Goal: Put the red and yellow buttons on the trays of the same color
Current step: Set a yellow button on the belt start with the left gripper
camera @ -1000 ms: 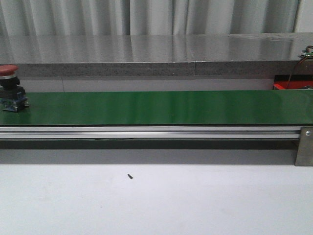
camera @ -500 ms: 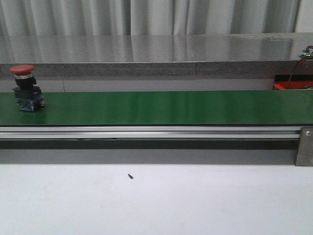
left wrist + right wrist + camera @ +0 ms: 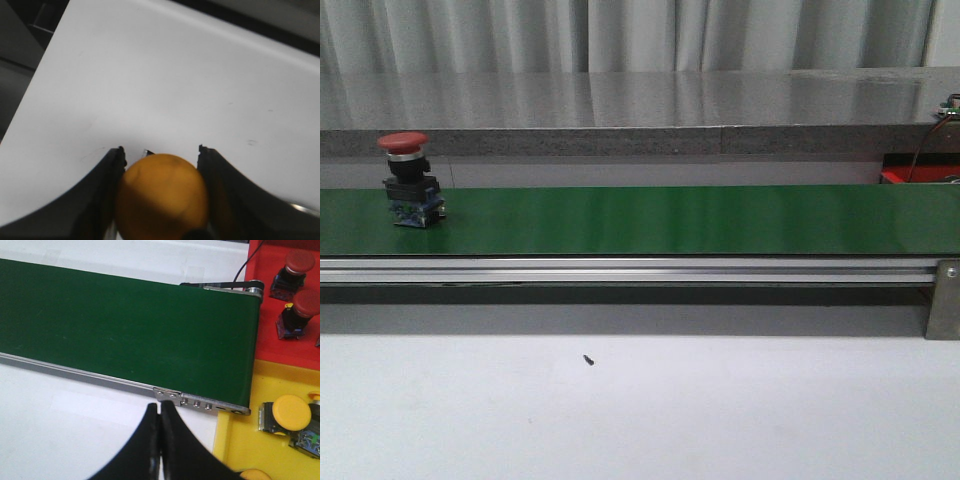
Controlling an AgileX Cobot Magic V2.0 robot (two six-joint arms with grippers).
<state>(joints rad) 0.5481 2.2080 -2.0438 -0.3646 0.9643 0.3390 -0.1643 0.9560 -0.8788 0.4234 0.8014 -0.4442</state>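
Fingers (image 3: 107, 195) of the left gripper (image 3: 161, 200) are clamping an orange-yellow rounded object (image 3: 162, 197), apparently a yellow button's cap, both dark jaws pressing its sides above a white table surface (image 3: 165, 75). No brand, label or writing is showing legibly in any view.

The right gripper (image 3: 160, 440) is hanging with its black jaws pressed flat together, gripping nothing, just beside the conveyor's aluminium rail (image 3: 200, 404) at the end of the green belt (image 3: 125, 325). Past that belt end, a red tray (image 3: 265, 320) is carrying two red buttons (image 3: 299, 262), and the adjoining yellow tray (image 3: 245, 440) is carrying yellow buttons (image 3: 287, 412) lying on their sides.

In the front view, a single red button (image 3: 407, 180) is standing upright on the green belt near its left end, red mushroom cap on top, black and blue body underneath. A small dark speck (image 3: 587, 360) is lying on the white table in front of the rail. Neither arm is appearing in that view.
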